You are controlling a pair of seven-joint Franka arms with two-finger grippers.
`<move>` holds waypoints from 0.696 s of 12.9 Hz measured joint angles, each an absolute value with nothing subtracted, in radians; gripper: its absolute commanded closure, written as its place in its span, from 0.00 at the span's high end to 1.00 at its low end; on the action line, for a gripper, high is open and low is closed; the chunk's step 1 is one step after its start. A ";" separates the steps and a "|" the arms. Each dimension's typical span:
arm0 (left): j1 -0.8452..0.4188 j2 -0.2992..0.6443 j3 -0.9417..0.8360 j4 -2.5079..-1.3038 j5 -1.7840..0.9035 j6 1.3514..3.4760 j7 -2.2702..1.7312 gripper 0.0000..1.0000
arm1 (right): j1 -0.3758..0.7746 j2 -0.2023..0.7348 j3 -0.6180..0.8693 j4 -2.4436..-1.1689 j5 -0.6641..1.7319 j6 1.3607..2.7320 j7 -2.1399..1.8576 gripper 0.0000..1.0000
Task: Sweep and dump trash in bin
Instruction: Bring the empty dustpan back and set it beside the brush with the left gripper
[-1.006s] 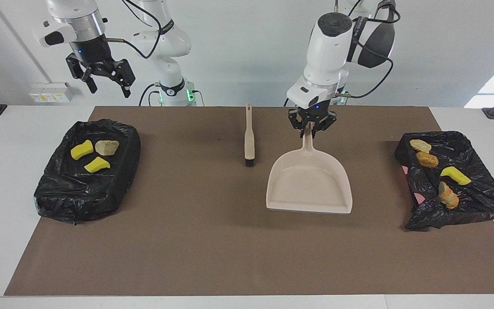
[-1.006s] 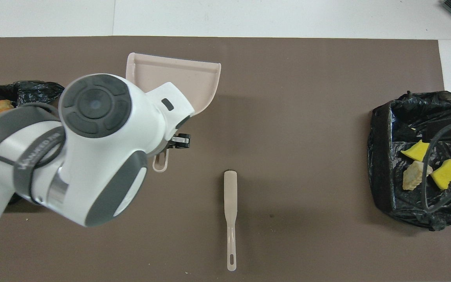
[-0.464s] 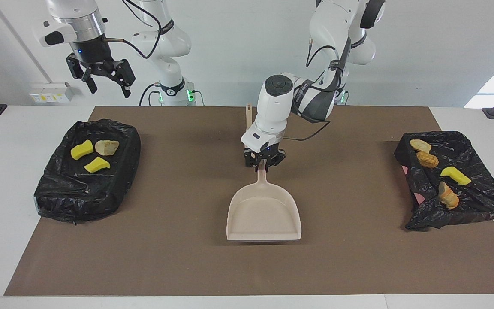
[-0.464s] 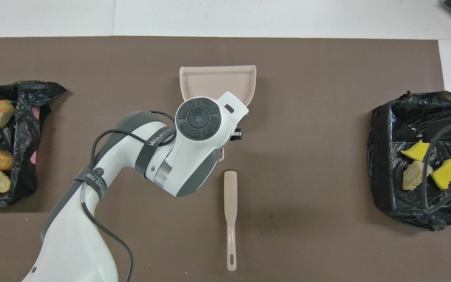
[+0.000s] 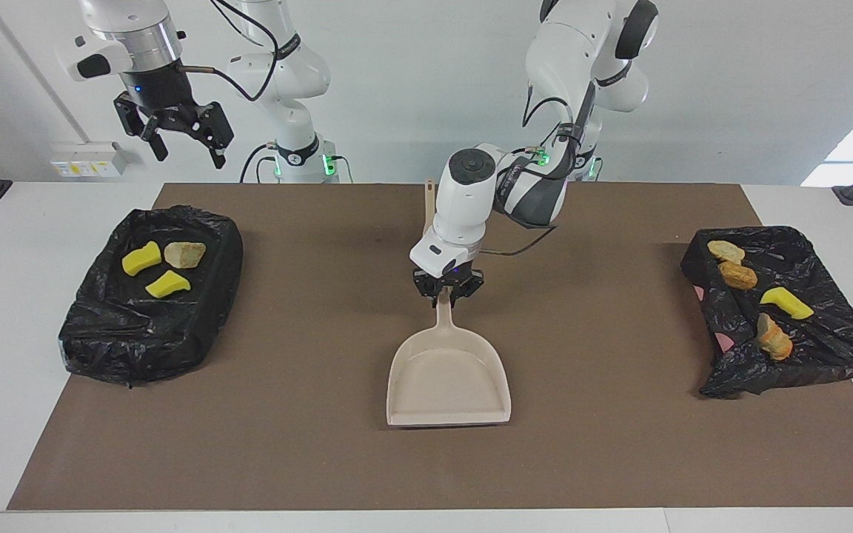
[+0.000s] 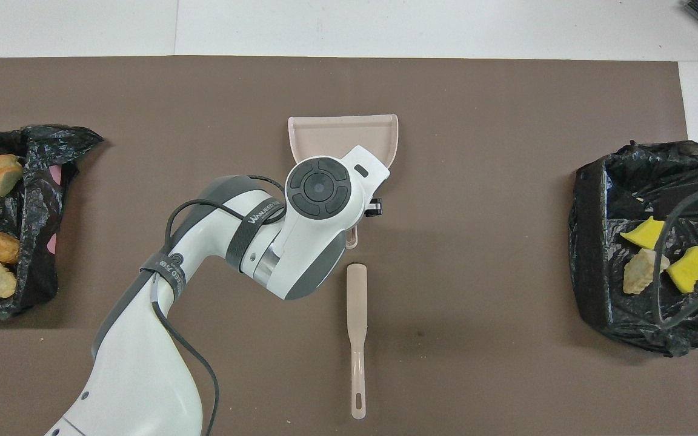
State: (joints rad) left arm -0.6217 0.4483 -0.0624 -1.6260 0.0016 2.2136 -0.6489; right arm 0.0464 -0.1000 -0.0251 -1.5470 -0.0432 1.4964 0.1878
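The brush (image 6: 357, 339), nearer the robots than the dustpan (image 5: 449, 381), is seen whole only from overhead. The left pincer (image 5: 447, 294) is holding the dustpan's handle. The right pincer (image 5: 184, 138) is held wide above the bin (image 5: 93, 333) where some trash (image 5: 141, 258) lies.

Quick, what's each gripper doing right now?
Left gripper: holding the dustpan handle.
Right gripper: open, holding nothing, waiting.
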 measured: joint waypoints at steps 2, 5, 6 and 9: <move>-0.619 0.445 -0.050 -1.620 0.002 2.209 -0.649 1.00 | 0.046 -0.100 -0.025 -1.547 -0.043 1.496 0.188 1.00; -0.576 0.399 -0.033 -1.603 0.002 2.157 -0.622 1.00 | 0.046 -0.100 -0.025 -1.547 -0.043 1.496 0.188 1.00; -0.550 0.376 -0.032 -1.600 0.002 2.126 -0.590 1.00 | 0.046 -0.100 -0.025 -1.547 -0.043 1.496 0.188 1.00; -0.464 0.313 -0.030 -1.597 0.001 2.045 -0.496 1.00 | 0.046 -0.100 -0.025 -1.547 -0.043 1.496 0.188 1.00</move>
